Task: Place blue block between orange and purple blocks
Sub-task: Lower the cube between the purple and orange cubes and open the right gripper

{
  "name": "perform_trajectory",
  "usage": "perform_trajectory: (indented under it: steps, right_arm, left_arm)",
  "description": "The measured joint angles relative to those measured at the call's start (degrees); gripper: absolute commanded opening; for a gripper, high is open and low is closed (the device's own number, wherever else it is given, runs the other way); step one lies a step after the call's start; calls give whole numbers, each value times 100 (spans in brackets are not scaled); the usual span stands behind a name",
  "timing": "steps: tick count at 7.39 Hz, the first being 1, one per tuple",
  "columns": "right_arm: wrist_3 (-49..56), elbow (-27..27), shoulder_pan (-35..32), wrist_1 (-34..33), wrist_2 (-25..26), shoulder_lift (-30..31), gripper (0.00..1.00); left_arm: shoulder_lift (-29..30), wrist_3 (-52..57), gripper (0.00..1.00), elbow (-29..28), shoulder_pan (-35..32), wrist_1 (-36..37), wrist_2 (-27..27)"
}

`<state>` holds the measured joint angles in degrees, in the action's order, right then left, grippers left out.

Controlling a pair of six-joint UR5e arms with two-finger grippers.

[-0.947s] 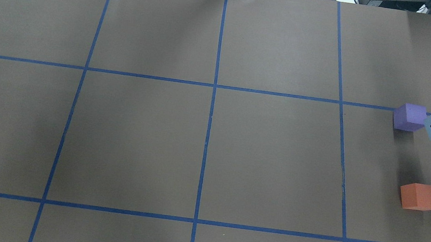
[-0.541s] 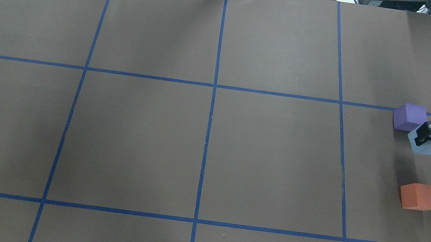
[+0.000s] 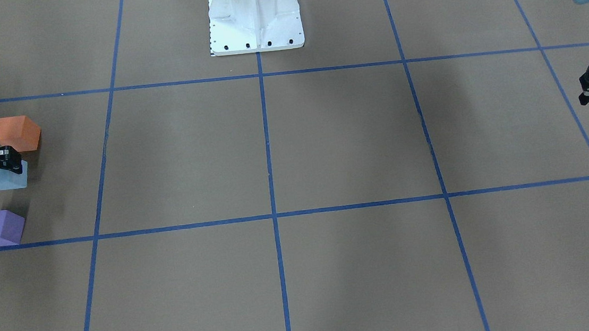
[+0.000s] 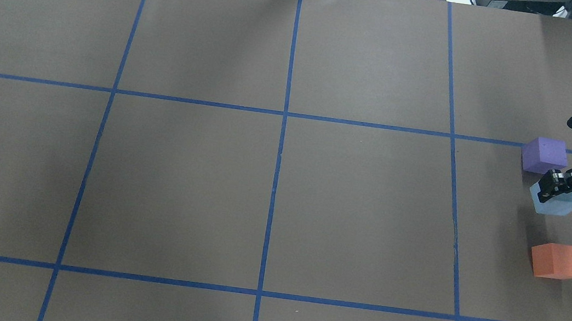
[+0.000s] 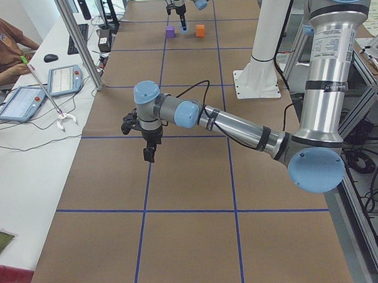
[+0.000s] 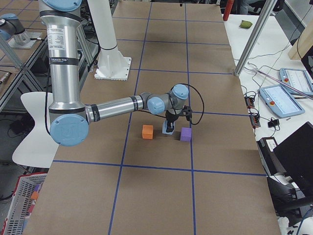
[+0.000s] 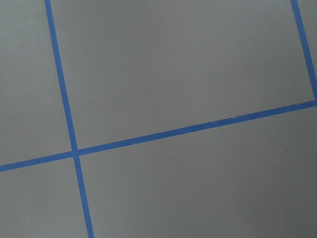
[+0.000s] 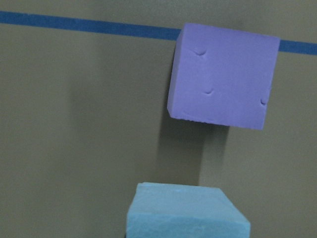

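Right pincer (image 4: 552,185), at the right-hand edge of the brown paper-covered surface (image 4: 357,208), pinching the pale blue foam cube (image 4: 558,203) from above. Its two black fingers are pressed against opposite sides of the cube's upper part. The pale blue foam cube hangs directly beneath the pincer, in the gap between the purple foam cube (image 4: 543,156) and the orange foam cube (image 4: 557,261). It is nearer the purple one: just beside it but apart, with a strip of bare paper between them in the right wrist view. The orange foam cube lies farther off, toward the robot's base.

From where I stand, the pale blue foam cube looks low over the paper, though I cannot tell whether its underside touches. The purple foam cube rests against a line of blue tape (image 4: 278,154) in the grid marked on the surface.

Left pincer (image 5: 149,157), well apart at the opposite end, points down over bare paper and holds nothing. Whether its fingers are spread or together cannot be told at this angle.
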<state>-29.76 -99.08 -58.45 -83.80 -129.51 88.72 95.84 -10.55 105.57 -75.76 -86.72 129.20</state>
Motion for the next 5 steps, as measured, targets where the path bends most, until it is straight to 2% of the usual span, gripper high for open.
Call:
perform_trajectory:
  steps: [4,5]
  right_arm:
    - [-25,223,67,-1,77,-27,0]
    - [-40,245,78,-4,90,-30,17]
  left_arm:
    - [-6,0,100,11,0,-5,15]
    - [-10,0,100,12,0,-8,15]
